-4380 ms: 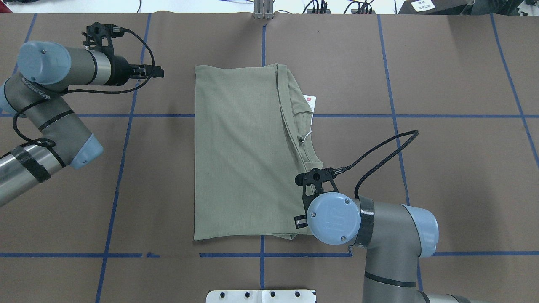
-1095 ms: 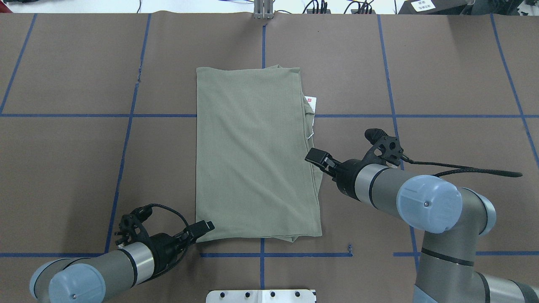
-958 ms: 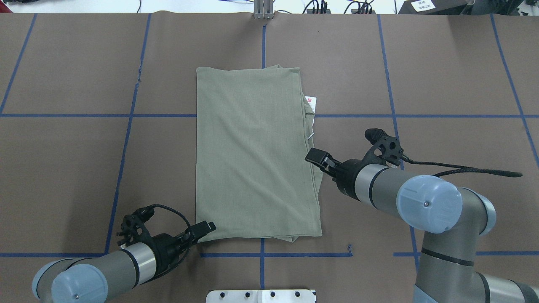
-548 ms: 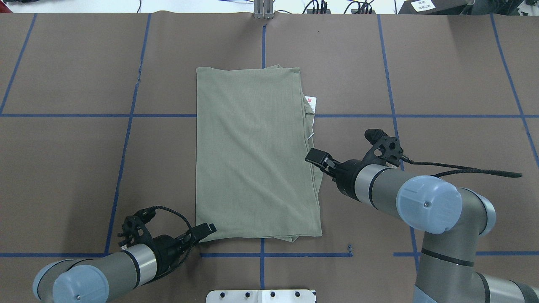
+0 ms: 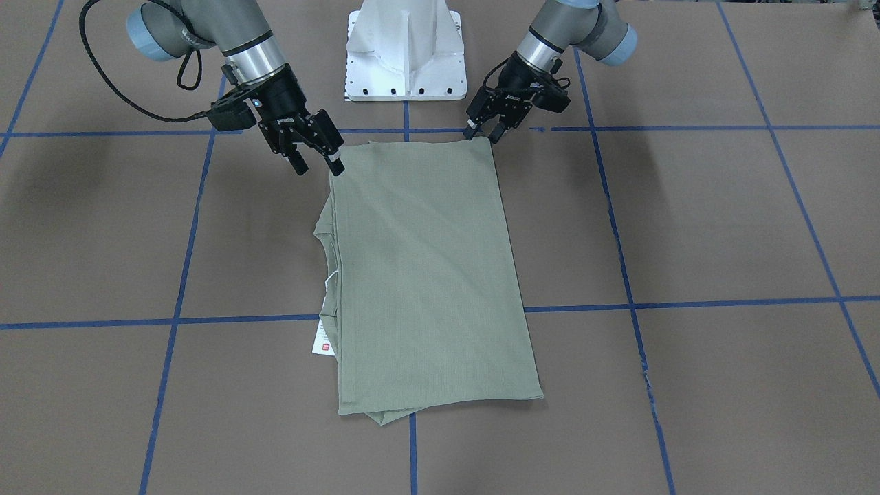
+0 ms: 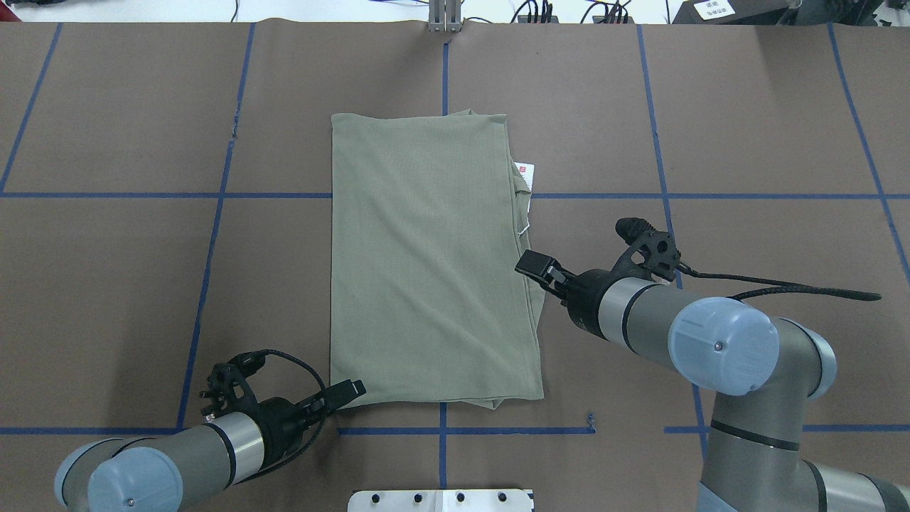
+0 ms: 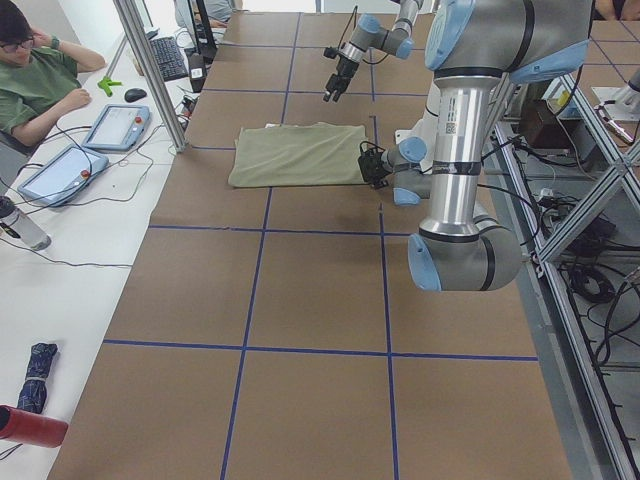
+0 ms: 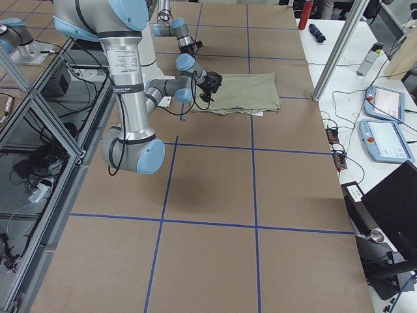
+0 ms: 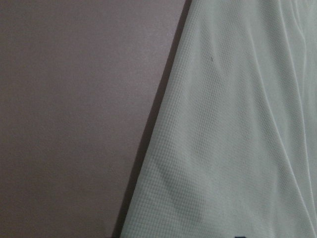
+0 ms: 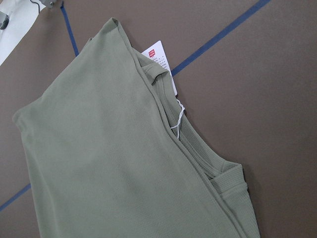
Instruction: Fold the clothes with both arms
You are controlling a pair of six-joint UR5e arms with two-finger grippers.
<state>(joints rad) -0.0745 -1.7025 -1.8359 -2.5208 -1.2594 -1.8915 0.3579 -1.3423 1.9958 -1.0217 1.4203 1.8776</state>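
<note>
Risk I saw: the sage-green folded knit shirt [image 6: 426, 263] lay flat on the brown table [image 6: 142, 284]. The black left gripper [image 5: 481, 136] gaped at its near corner and the black right gripper [image 5: 318, 167] hung spread above, so shallow pinches might lift one layer only.

Sage-green knit shirt [image 6: 426, 263] is lying flat on the table [image 6: 128, 284], folded into a tall rectangle, with its ribbed collar [image 10: 218, 168] and white hang tag [image 6: 524, 171] peeking out along the right edge. I'm holding my left gripper [image 6: 348, 390] at its near left corner and my right gripper [image 6: 534, 265] at its right edge, both with jaws apart
</note>
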